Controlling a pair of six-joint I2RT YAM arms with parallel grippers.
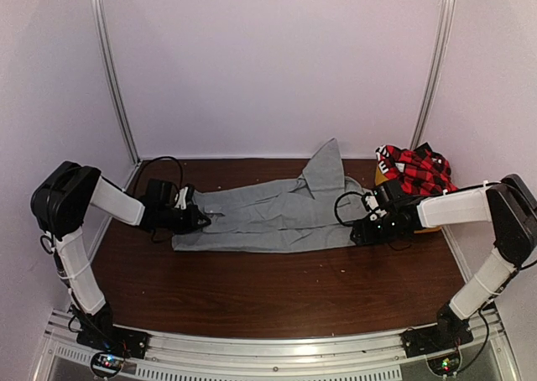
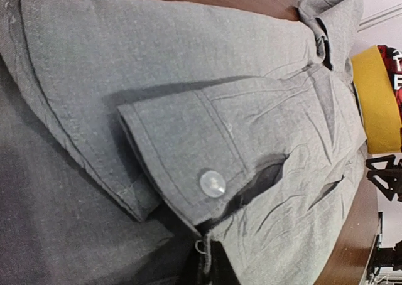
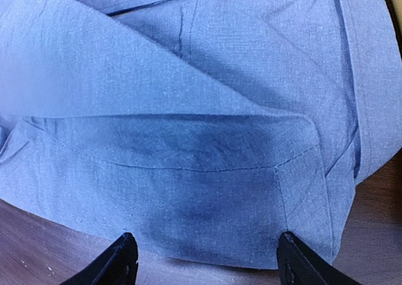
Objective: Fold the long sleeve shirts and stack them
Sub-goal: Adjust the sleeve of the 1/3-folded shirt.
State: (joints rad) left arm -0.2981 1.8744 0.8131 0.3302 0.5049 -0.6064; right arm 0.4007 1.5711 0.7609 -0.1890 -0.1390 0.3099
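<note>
Dark wooden worktop [image 1: 268, 297] carries a light-grey collared shirt [image 1: 268, 217], folded lengthwise across its middle. The right tool [image 1: 359, 232] stands wide at the shirt's right end. The left tool [image 1: 200, 220] sits at the opposite end, its fingers nearly shut. Farther right, a yellow tub [image 2: 377, 103] holds a red-and-black plaid shirt [image 1: 419, 169].

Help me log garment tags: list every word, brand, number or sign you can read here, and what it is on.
Only two letters can be read in any view.
The grey shirt shows only plain cloth and a blank button.
The plaid shirt has the white letters "T" and "E" at its edge.
The yellow tub shows no print.
</note>
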